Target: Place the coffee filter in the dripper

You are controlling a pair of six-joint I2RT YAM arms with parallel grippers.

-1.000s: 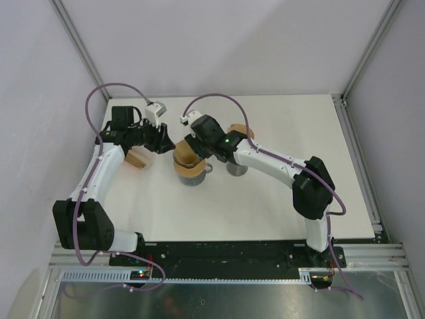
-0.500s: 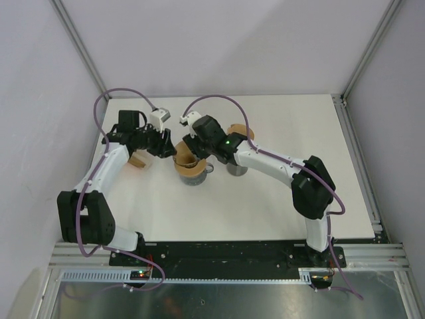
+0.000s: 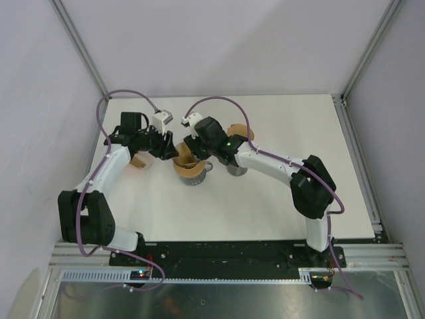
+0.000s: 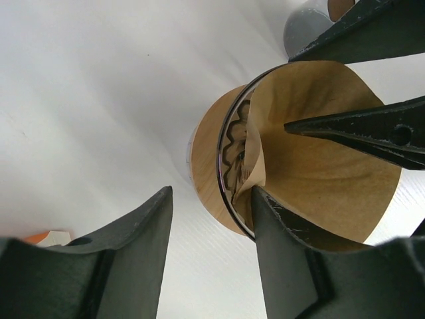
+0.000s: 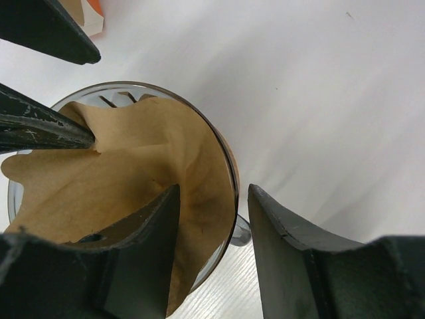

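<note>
The coffee filter (image 4: 319,173) is already inside the dripper (image 4: 207,166), which stands near the middle of the table (image 3: 265,212), so I judge the main part of the task as done. What is left, I think, is to seat the paper properly: it is not flat against the glass, and one side is folded inward.

My left end effector (image 4: 211,199) is about half open, with one finger outside the dripper and the other just inside the rim, near the fold. It pinches nothing. My right end effector (image 5: 214,193) is opened about the same and stands over the opposite rim in the same way, one finger resting in the paper, nothing gripped.

The top view shows only that both arms meet over the dripper and that a grey cup (image 3: 236,169) stands just beside it; the filter there is a small brown spot. The left wrist view shows the fold and the bare ribs of the glass behind it. The right wrist view shows the paper's edge rising above the rim.
</note>
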